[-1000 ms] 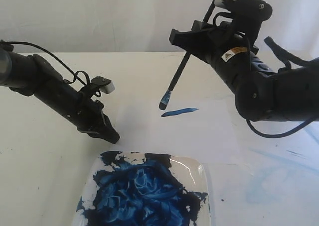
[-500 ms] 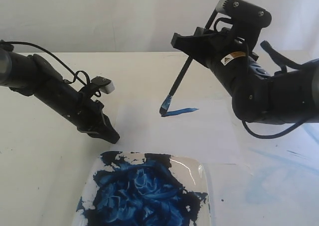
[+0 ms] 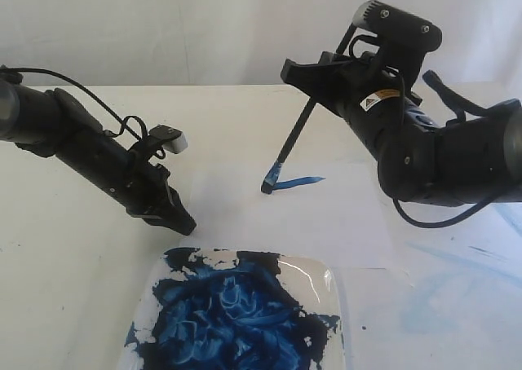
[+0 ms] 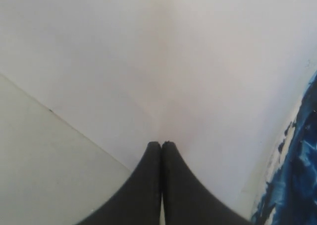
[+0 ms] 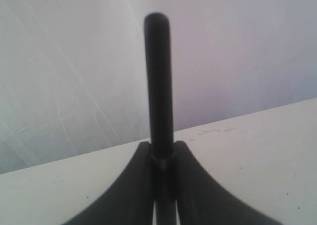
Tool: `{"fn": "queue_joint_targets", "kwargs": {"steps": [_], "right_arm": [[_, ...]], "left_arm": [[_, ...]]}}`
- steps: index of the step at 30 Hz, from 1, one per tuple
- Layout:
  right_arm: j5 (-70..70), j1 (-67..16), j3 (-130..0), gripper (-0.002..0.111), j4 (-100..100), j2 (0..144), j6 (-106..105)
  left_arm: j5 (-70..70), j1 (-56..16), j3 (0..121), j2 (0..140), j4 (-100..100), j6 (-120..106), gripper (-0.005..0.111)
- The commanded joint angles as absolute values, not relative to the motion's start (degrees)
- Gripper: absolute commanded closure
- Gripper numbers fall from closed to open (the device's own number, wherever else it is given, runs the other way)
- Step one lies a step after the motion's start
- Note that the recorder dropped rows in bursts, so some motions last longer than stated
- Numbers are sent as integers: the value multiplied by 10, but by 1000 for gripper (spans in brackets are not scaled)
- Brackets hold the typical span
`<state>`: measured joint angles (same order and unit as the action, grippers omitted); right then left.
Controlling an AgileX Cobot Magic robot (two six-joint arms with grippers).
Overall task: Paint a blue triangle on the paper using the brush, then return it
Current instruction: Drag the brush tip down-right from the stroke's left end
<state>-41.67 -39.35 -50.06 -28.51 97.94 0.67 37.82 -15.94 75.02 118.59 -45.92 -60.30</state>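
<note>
While your left gripper (image 4: 161, 146) is sitting clenched by the paper (image 3: 326, 219), your right gripper (image 5: 161, 154) is clasping the brush (image 3: 292, 138), bristles touching a blue stroke (image 3: 300, 181) at its end.

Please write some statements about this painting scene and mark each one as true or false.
1. The right pincer grips the brush by its handle. True.
2. The brush tip hangs above the paper. False: it touches the paper at one end of the blue stroke.
3. Three strokes are painted. False: only one stroke is there.
4. The left pincer is shut and empty. True.
5. The tray holds red paint. False: the paint is blue.
</note>
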Motion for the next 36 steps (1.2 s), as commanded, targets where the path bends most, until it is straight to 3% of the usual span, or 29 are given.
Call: {"fn": "queue_joint_targets", "kwargs": {"steps": [1,36], "right_arm": [[-412,-393,-502,108,-305,978,-8],[-358,-393,-485,108,-591,907,-285]], "left_arm": [[389,-162,746,1184,-465,-603,107],[392,-162,746,1184,-465,-601,107]]}}
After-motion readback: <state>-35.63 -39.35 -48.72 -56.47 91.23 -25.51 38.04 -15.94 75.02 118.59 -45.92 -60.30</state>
